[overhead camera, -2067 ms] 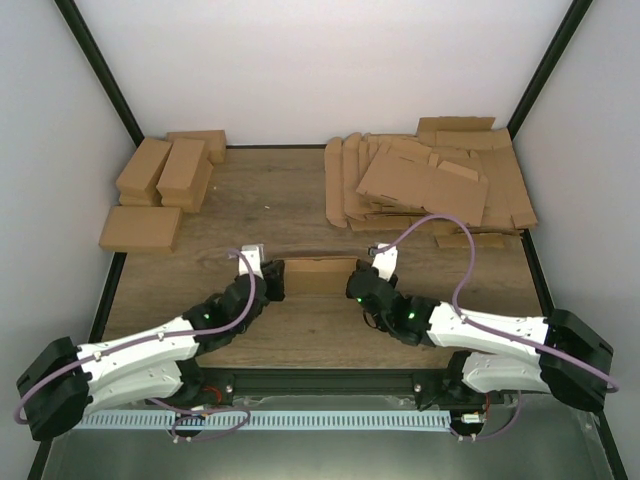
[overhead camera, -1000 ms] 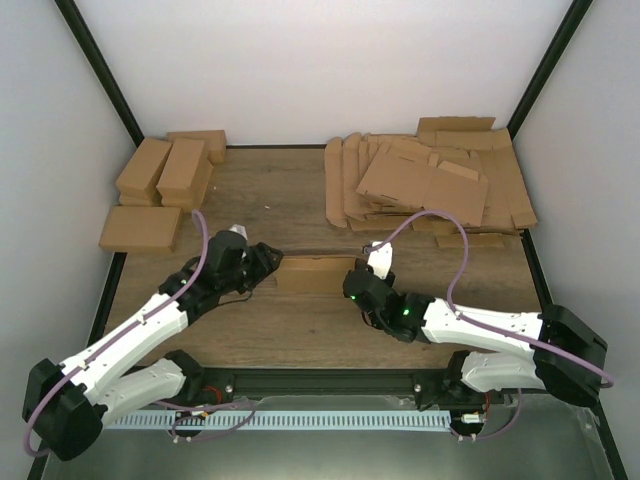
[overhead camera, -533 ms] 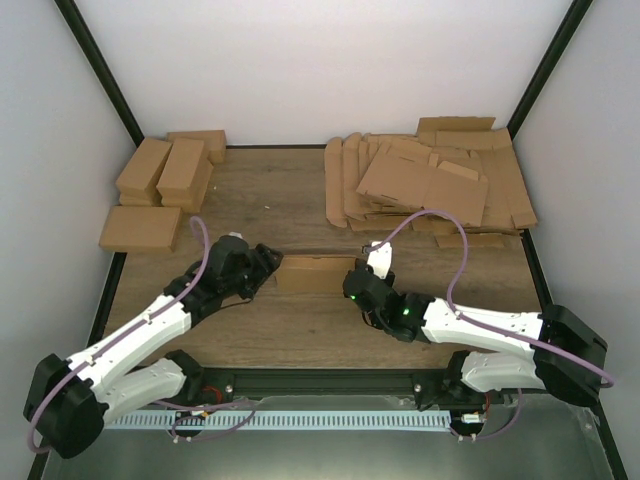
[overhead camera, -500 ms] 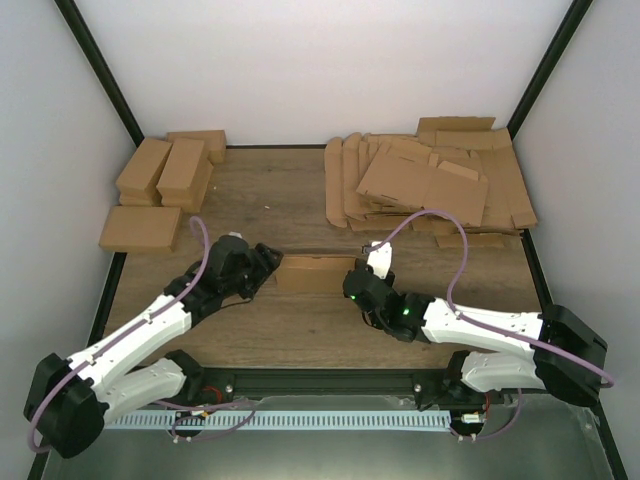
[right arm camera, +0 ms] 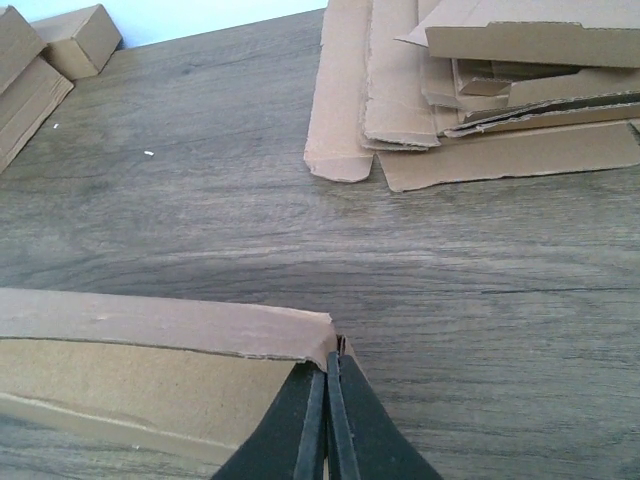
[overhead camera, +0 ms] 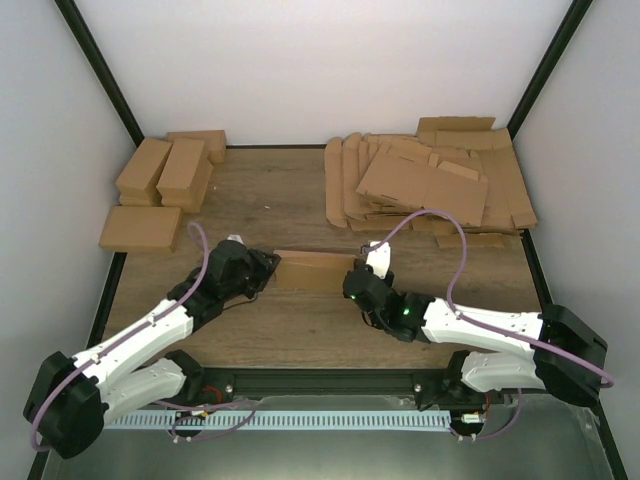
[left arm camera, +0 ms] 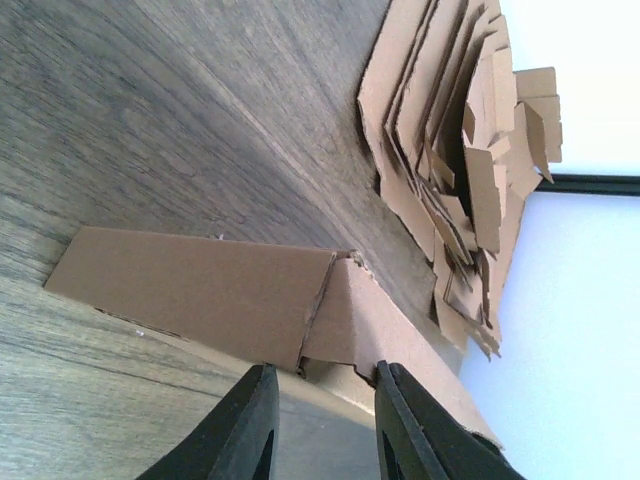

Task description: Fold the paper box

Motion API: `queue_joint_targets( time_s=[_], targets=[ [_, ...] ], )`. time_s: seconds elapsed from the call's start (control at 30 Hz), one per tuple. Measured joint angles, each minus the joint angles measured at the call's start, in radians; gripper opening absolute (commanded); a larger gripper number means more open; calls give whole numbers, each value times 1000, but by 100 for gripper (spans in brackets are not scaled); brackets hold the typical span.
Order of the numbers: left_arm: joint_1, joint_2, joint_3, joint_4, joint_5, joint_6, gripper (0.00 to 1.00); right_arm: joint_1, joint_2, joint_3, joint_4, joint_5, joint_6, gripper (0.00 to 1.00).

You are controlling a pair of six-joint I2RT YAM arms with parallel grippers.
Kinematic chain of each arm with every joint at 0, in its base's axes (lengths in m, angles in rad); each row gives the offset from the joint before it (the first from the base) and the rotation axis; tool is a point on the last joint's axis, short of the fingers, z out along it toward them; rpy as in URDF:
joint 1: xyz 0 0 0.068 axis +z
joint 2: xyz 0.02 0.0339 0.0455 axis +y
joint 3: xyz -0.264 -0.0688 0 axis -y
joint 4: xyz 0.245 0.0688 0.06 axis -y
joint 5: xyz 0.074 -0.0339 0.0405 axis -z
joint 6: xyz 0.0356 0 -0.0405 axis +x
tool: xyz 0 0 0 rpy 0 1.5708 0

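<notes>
Above the wooden counter (overhead camera: 300, 340) centre hangs the paper box (overhead camera: 312, 270). Left tool (left arm camera: 322, 375) has narrowed around its left end, hold unconfirmed; right tool (right arm camera: 327, 368), fully closed, braces the right corner: end-flap folding likely begins

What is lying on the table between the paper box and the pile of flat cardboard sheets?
Nothing: only bare wooden table separates the paper box from the pile of flat cardboard sheets, as the right wrist view shows.
</notes>
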Motion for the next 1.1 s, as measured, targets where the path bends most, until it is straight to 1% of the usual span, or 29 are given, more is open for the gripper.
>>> queue_joint_targets(
  time_s=[0.07, 0.23, 0.37, 0.43, 0.5, 0.63, 0.7, 0.83, 0.9, 0.93, 1.03, 1.1],
  targets=[
    [0, 1, -16, 24, 1, -10, 27, 0, -2, -1, 0, -7, -2, 12],
    [0, 1, -50, 79, 0, -26, 28, 0, -37, -2, -19, -64, -11, 24],
    [0, 1, -51, 87, -5, -28, 28, 3, -89, -5, -101, -121, -7, 37],
    [0, 2, -51, 88, -4, -28, 28, 7, -124, -5, -150, -155, -7, 46],
    [0, 2, -51, 88, -4, -28, 27, 10, -152, -4, -192, -182, -10, 51],
    [0, 11, -51, 91, -6, -28, 28, 8, -209, 3, -290, -240, -23, 56],
    [0, 17, -51, 97, -9, -28, 28, -16, -227, 13, -337, -294, -38, 61],
    [0, 24, -48, 99, -13, -27, 27, -95, -241, 71, -379, -404, -76, 68],
    [0, 29, -44, 98, -15, -26, 27, -122, -246, 109, -386, -454, -95, 68],
    [0, 31, -41, 96, -16, -24, 28, -135, -248, 130, -390, -481, -105, 66],
    [0, 36, -36, 92, -19, -23, 28, -195, -251, 175, -389, -581, -127, 53],
    [0, 38, -34, 89, -21, -22, 27, -279, -246, 188, -378, -662, -132, 48]
  ],
)
